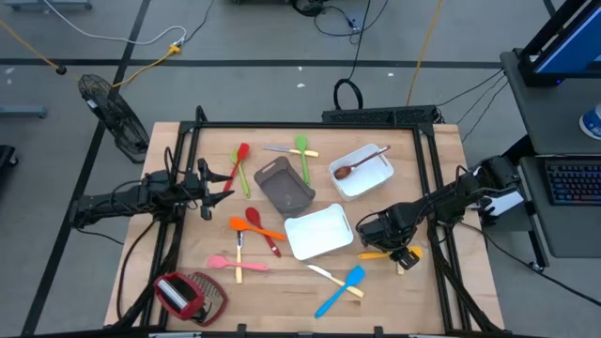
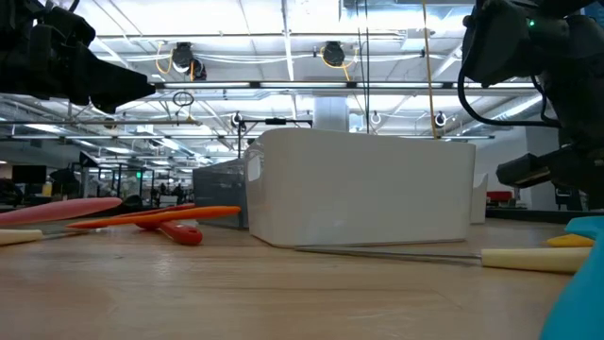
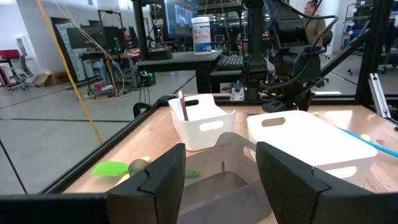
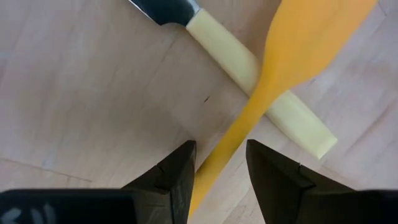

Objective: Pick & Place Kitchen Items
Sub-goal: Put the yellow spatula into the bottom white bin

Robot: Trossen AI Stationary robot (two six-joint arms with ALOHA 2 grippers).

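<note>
The right claw (image 4: 219, 171) is poised directly above the wooden desk (image 4: 74, 93) with its dark fingers part open on either side of the slim handle of a yellow-orange plastic spatula (image 4: 273, 81), and nothing is yet gripped. That handle lies across a pale cream-handled metal knife (image 4: 249, 71), touching it. If the claw is closed and lifted here, the knife could be dragged or flicked aside, since the spatula rests on it. The thin handle could also slip or twist between the fingers, because the broad blade is well away from the grip point. In the high view the same pair is seen at the desk's right edge (image 1: 387, 253), just beside an empty white rectangular plastic tray (image 1: 319, 232), so a swing could knock that tray. Farther off, a brown wooden spoon (image 1: 358, 165) already sits in a second white tray (image 1: 364, 175). At the far left, the left claw (image 1: 218, 184) waits, open and empty, near a red spatula (image 1: 239, 160) and a grey-brown tray (image 1: 285, 185).
</note>
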